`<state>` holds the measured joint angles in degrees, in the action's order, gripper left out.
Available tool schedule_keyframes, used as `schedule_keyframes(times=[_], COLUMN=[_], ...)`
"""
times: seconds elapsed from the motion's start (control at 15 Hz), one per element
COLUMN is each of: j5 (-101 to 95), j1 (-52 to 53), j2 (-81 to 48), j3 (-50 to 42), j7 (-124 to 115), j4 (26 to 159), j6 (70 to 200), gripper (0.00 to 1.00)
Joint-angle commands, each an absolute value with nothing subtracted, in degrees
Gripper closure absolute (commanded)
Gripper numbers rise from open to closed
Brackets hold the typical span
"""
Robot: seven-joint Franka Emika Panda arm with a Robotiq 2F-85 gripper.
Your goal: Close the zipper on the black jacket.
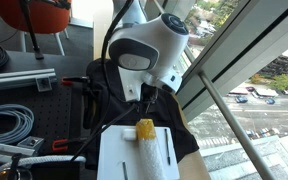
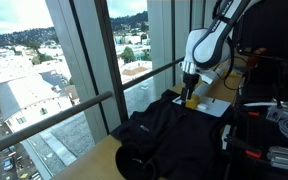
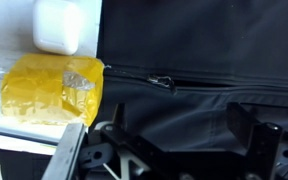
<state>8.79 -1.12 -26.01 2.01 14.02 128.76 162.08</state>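
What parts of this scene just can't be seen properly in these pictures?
- The zipper: a short stretch shows in the wrist view; both exterior views lose it in the black jacket.
- Much of that jacket: covered by the arm in an exterior view.
- The fingers: dark against dark fabric in the wrist view, so contact is unclear.

The zipper (image 3: 224, 86) (dark on dark) is lost in both exterior views.
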Motion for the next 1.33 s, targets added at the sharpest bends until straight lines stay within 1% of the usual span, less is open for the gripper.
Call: schedule_keyframes(times=[0.0,0.8,0.87,1.0,1.27], j5=[6.43,5.69,5.58,5.34,4.69], j1=[-2.26,-2.45,-2.40,-2.27,-1.48], j2=[-29.13,-33.54,-33.85,-34.45,-34.75], j3=[2.75,2.77,2.76,2.65,2.25], j7=[11.71,8.82,8.74,8.44,7.05], j4=[127.33,124.54,124.31,123.88,123.64], j6=[164.90,165.21,165.31,165.43,165.37], gripper=[0.00,0.01,0.25,0.27,0.58])
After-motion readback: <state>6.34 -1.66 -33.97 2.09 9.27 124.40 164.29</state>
